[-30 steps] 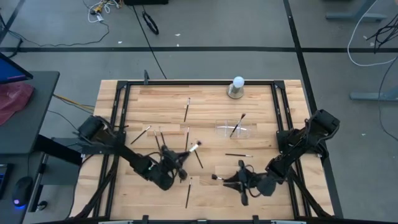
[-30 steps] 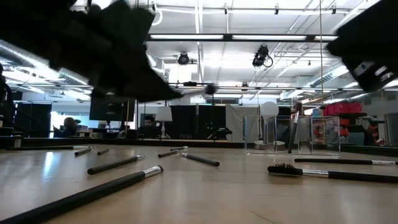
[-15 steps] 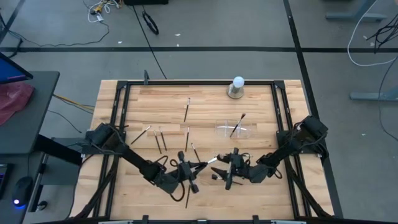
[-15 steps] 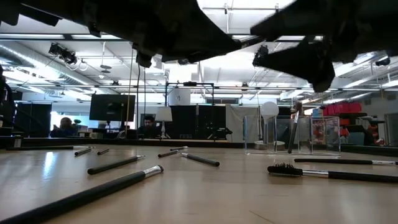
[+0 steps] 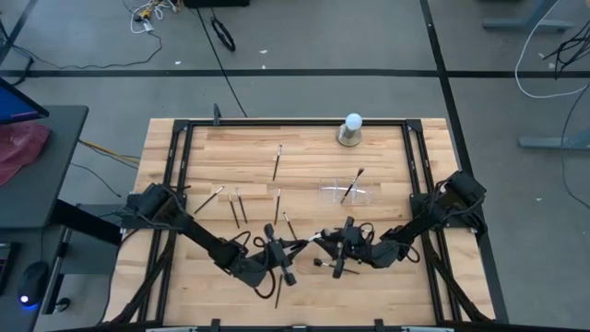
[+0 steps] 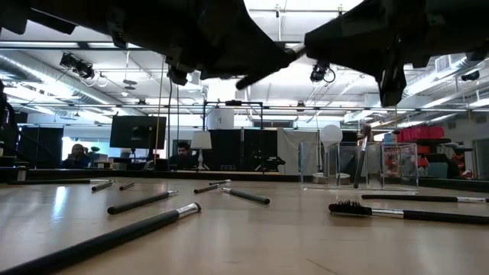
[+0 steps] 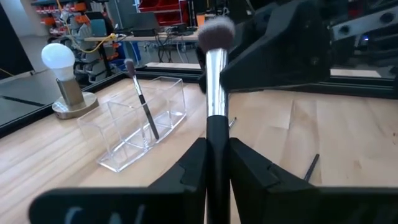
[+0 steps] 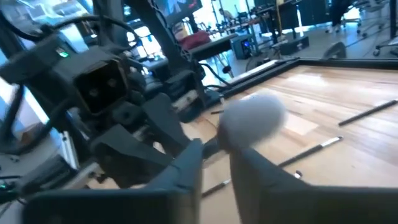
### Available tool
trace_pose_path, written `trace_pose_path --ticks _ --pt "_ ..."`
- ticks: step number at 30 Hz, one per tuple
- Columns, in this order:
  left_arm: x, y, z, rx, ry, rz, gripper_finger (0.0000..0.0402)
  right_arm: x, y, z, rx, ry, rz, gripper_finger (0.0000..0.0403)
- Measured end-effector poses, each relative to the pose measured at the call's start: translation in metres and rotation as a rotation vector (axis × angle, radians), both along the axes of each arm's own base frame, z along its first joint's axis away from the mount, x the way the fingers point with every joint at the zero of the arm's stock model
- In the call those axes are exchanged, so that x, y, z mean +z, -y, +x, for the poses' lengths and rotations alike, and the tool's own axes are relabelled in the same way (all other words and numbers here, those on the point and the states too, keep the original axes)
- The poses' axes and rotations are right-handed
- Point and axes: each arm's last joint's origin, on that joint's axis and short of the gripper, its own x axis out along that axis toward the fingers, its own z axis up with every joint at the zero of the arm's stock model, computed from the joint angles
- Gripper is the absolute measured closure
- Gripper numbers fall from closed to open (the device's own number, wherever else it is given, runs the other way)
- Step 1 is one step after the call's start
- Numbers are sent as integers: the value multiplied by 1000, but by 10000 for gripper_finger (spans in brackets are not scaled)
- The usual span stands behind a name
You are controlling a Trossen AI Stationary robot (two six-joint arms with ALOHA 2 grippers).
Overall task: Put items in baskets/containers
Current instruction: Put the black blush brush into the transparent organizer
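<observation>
the fluffy-tipped brush (image 7: 214, 74) you're handing over sits above the tabletop's near-middle, its handle clamped between the left gripper (image 5: 293, 247) fingers. your right gripper (image 5: 329, 243) meets it head-on, its fingers closed in around the pale tip (image 8: 252, 120); you cannot tell whether they actually grip it. the clear holder (image 5: 348, 192) stands toward the right edge with one brush (image 5: 351, 184) leaning in it. other brushes (image 5: 277, 161) lie scattered across the left and middle boards. a white ball on a round base (image 5: 350, 130) stands at the far edge.
</observation>
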Motion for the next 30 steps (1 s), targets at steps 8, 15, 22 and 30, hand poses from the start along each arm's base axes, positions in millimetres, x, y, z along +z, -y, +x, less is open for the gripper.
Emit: trace_pose_path --ticks 8,15,22,30 --pt "-2 -4 3 -39 -12 -29 303 3 0 -1 7 -12 -60 399" --pt "-9 -7 5 -92 -76 -34 260 1 0 -1 14 -43 -79 401" --pt "-17 -13 5 -57 -101 -149 335 -5 -9 -9 51 -105 -111 387" --pt "-32 -19 13 -126 -131 -292 301 21 -21 -36 148 -184 -129 334"
